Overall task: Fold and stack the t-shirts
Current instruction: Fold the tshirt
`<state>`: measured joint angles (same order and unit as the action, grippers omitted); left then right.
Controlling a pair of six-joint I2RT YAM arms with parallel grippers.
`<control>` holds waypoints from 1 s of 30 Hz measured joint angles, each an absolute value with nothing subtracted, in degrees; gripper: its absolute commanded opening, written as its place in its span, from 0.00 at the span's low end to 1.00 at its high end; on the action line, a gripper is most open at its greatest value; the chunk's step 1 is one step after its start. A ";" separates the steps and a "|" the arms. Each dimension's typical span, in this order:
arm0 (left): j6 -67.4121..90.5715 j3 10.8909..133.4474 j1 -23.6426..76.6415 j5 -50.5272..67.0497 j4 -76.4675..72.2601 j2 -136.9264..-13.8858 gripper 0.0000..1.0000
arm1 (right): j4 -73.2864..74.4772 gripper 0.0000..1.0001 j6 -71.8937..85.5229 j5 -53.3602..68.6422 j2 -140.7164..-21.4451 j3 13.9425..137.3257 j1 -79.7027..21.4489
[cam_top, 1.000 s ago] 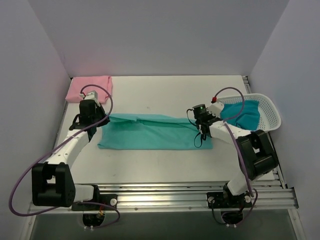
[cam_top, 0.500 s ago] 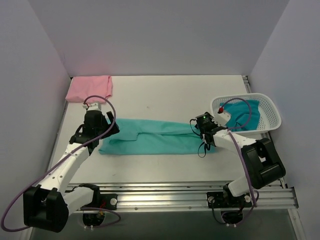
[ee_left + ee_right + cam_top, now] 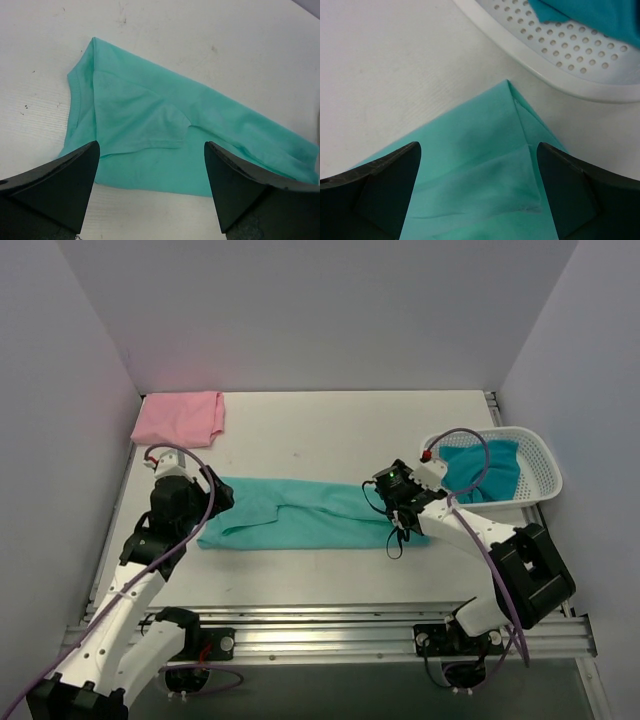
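Observation:
A mint-green t-shirt (image 3: 310, 515) lies on the white table as a long folded strip running left to right. My left gripper (image 3: 216, 496) hovers open over its left end. In the left wrist view the collar and a sleeve of the mint-green t-shirt (image 3: 150, 120) lie flat ahead of the left gripper (image 3: 150, 195), with nothing between the fingers. My right gripper (image 3: 399, 508) is open above the strip's right end. The right wrist view shows the corner of the mint-green t-shirt (image 3: 470, 165) under the right gripper (image 3: 477, 195). A pink t-shirt (image 3: 180, 418) lies folded at the far left. A darker teal t-shirt (image 3: 482, 468) sits in the basket.
A white mesh basket (image 3: 543, 472) stands at the right edge of the table, and the basket's rim (image 3: 555, 55) is close beyond the shirt's right corner. Grey walls close in the table on the left, back and right. A metal rail (image 3: 330, 625) runs along the near edge.
Both grippers have opened and let go of the mint-green t-shirt. It is still a strip about as wide as before. The left arm has drawn back and left.

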<state>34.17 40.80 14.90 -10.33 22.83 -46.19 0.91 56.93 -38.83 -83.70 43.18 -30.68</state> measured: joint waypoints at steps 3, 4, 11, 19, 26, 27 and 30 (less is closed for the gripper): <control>34.48 40.62 14.92 -10.26 21.63 -48.99 0.94 | 0.80 0.86 56.34 -39.31 -81.80 44.36 -31.22; 34.63 40.03 14.92 -10.15 20.45 -50.41 0.94 | 0.47 0.84 55.96 -39.44 -81.23 44.56 -31.31; 36.05 36.16 14.92 -9.80 15.44 -54.68 0.94 | -2.13 0.79 53.43 -40.16 -84.16 47.99 -31.33; 36.69 36.16 14.98 -9.82 10.28 -59.16 0.94 | -2.83 0.75 52.90 -40.45 -90.48 48.49 -31.20; 36.82 36.14 15.09 -9.82 8.60 -60.07 0.94 | -0.19 0.76 56.18 -42.04 -93.41 47.77 -30.35; 36.82 36.14 15.09 -9.82 8.29 -60.20 0.94 | 0.23 0.76 56.64 -42.04 -93.54 47.46 -30.30; 36.82 36.14 15.09 -9.78 7.57 -61.01 0.95 | 0.71 0.76 57.74 -42.04 -93.54 46.15 -30.11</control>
<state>36.82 36.14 15.09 -9.78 7.57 -61.01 0.71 57.74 -42.04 -93.54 46.15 -30.11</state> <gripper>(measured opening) 0.946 0.758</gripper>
